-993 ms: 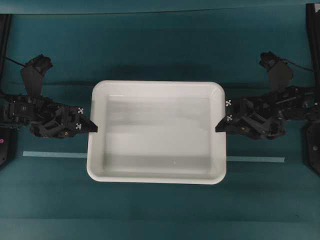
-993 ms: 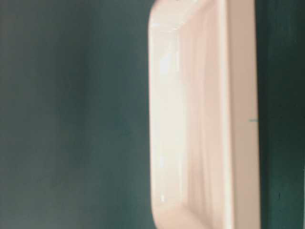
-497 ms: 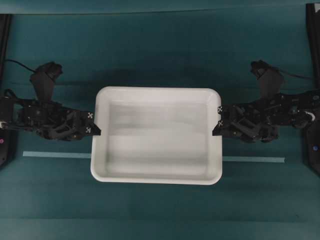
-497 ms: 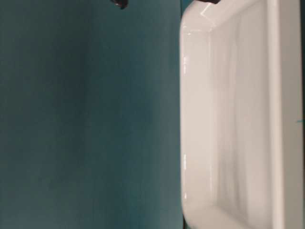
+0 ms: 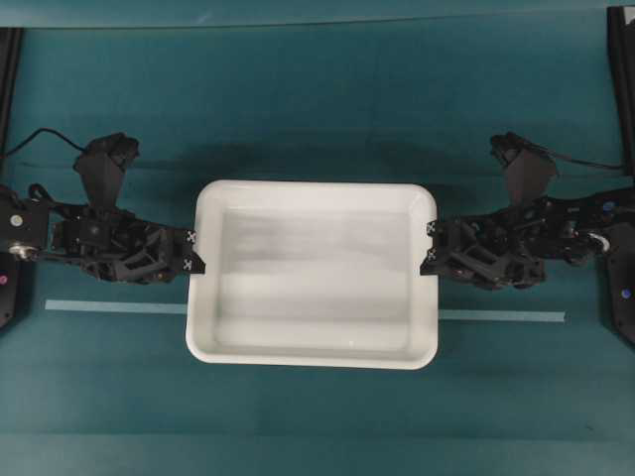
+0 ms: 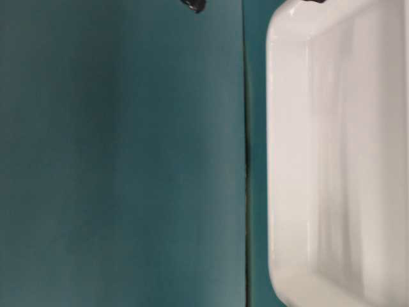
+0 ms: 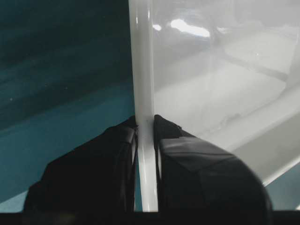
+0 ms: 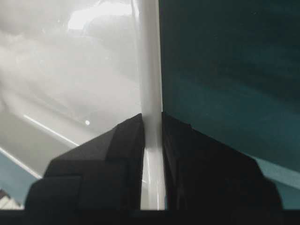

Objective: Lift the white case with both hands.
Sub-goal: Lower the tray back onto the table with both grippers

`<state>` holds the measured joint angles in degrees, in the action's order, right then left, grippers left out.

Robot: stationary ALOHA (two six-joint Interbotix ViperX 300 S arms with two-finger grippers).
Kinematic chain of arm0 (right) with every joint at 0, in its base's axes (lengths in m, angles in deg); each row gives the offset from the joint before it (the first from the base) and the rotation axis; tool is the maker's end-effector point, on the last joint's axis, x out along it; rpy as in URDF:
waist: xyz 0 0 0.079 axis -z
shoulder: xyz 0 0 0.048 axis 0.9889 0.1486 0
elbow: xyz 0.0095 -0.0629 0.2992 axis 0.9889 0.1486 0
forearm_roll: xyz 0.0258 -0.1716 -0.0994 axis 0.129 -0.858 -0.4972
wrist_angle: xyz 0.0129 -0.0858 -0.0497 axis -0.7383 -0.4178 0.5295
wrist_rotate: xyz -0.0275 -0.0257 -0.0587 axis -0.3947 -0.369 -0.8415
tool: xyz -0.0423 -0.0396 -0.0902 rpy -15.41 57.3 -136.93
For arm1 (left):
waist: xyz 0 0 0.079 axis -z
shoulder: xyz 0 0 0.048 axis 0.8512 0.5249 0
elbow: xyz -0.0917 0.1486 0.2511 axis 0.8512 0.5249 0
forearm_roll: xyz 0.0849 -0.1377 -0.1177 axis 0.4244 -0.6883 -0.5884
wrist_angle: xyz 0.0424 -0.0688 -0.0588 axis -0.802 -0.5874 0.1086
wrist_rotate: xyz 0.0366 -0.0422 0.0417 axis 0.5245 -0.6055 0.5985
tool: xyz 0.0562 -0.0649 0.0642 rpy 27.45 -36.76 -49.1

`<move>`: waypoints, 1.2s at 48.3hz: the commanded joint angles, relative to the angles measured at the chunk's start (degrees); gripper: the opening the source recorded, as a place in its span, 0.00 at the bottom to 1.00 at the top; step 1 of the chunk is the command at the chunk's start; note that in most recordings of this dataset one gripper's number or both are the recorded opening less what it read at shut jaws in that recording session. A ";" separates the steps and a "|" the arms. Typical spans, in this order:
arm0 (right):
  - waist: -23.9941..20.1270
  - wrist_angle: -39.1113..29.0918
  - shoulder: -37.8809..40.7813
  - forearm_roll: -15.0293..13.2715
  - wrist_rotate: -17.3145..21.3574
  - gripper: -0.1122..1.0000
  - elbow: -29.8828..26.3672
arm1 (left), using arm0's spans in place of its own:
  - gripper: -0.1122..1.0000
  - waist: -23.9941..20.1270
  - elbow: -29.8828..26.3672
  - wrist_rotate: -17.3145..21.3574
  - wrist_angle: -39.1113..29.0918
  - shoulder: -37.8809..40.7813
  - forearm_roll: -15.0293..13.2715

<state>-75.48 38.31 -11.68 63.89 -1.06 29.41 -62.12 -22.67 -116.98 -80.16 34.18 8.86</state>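
Note:
The white case (image 5: 313, 278) is a large shallow tray in the middle of the teal table. My left gripper (image 5: 195, 253) is shut on the case's left rim, one finger inside and one outside. The left wrist view shows the rim (image 7: 143, 70) pinched between the black fingers (image 7: 187, 159). My right gripper (image 5: 429, 248) is shut on the right rim in the same way, and the right wrist view shows that rim (image 8: 150, 61) between its fingers (image 8: 117, 150). The case fills the right side of the table-level view (image 6: 339, 160).
A thin pale tape strip (image 5: 109, 306) runs across the table and passes under the case's front half, showing again at the right (image 5: 506, 316). Black frame posts stand at the far left (image 5: 8, 59) and far right (image 5: 621, 59) edges.
The case looks smaller in the overhead view and has shifted right in the table-level view: it has come down toward the table. Both grippers moved inward with it, still shut on the rim.

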 commanded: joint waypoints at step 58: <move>-1.14 0.97 6.59 0.26 -0.09 0.81 -0.97 | 0.69 -0.09 -0.18 -3.34 1.41 3.78 0.18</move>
<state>-75.74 38.75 -6.32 64.15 -1.06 29.15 -62.29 -22.05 -120.32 -79.20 36.81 8.95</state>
